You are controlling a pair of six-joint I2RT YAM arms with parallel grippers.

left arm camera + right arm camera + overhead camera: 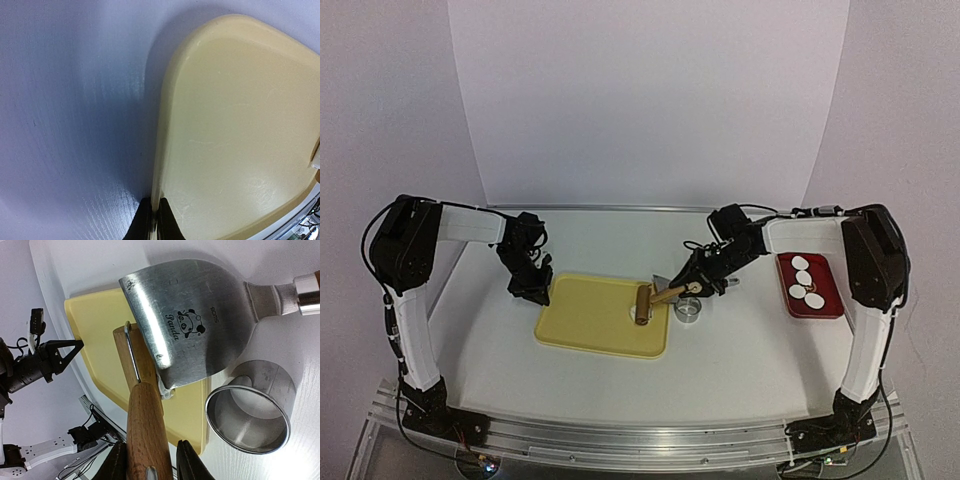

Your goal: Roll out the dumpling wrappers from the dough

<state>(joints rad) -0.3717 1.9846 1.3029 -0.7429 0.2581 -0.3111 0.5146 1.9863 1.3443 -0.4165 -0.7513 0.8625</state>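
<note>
**Right claw grips the roller over the yellow board; left claw clenched at the board's rim**

Nearest me the two arm bases sit at the edge of the white table [740, 360]; just past them lies the yellow board [595, 315], flat and a little left of centre; beside its right edge stands the metal ring cutter [689, 311], upright with its open mouth up, off the board and on the table.

On the right part of the board lies the wooden roller [643, 302], its handle slanting up to the right gripper [697, 281]; the wrist view shows that claw's fingers [117, 465] pressed to either side of the handle, so it is grasping the roller. A steel scraper [200, 325] lies next to the roller, its blade overlapping the board's corner; a sliver of white dough [166, 390] peeps out at the blade's edge.

On the other side the left gripper [533, 290] meets the board's left edge; its tips are clenched together right at the rim, though whether they nip the rim I cannot tell.

Off to the right, well apart from the board, a red tray [828, 275] carries the dumpling wrappers [804, 278]; four white discs lying flat in it.
</note>
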